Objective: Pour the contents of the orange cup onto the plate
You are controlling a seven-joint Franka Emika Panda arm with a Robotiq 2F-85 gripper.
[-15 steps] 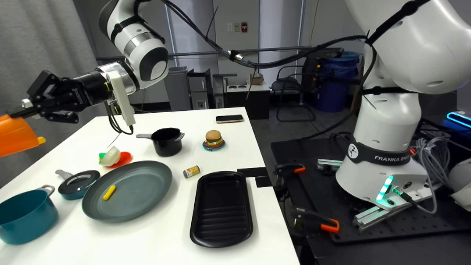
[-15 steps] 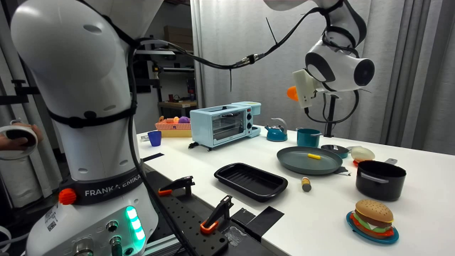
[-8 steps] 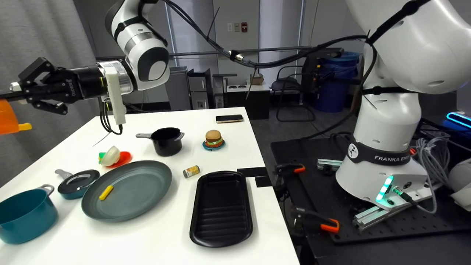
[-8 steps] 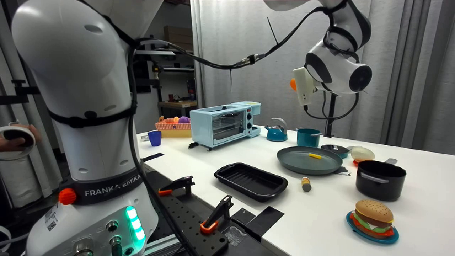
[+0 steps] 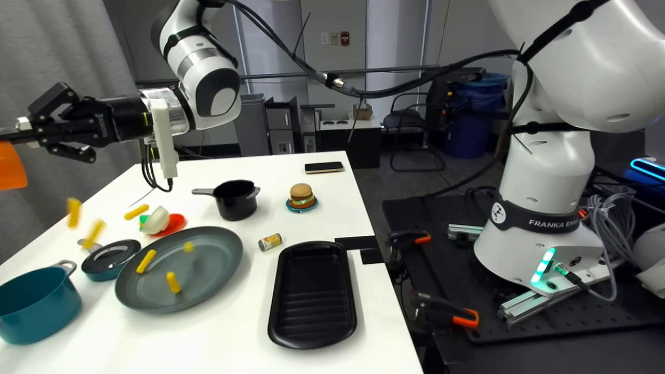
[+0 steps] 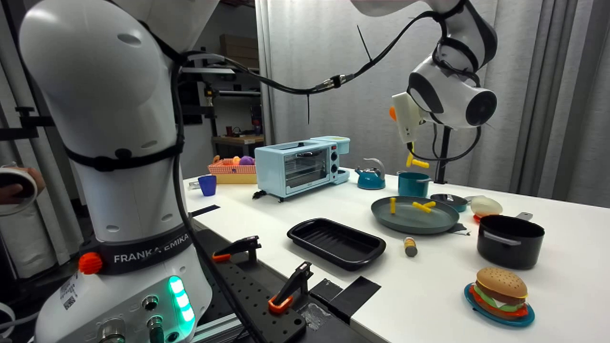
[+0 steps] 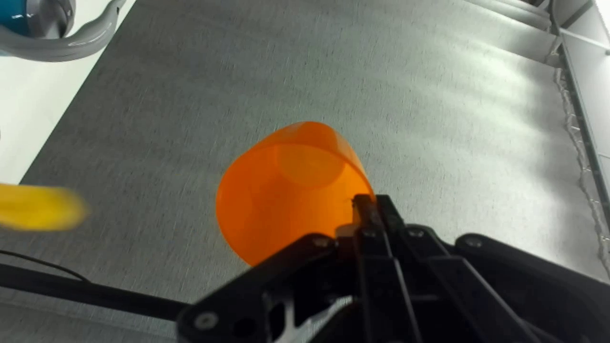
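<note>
Your gripper [image 7: 375,202] is clamped on the rim of the orange cup [image 7: 267,209], and you hold the cup tilted in the air, its mouth facing you in the wrist view. In both exterior views yellow sticks [image 5: 93,234] are in midair, lower than the cup. Another yellow stick [image 5: 146,261] lies on the large grey-green plate [image 5: 208,275], and two more sticks [image 5: 174,282] show over it, though you cannot tell whether these touch it.

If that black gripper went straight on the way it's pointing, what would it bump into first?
Most likely the grey curtain, which fills most of the wrist view beyond the gripper; the orange cup it grips would probably touch first. How far off it hangs is unclear.
</note>
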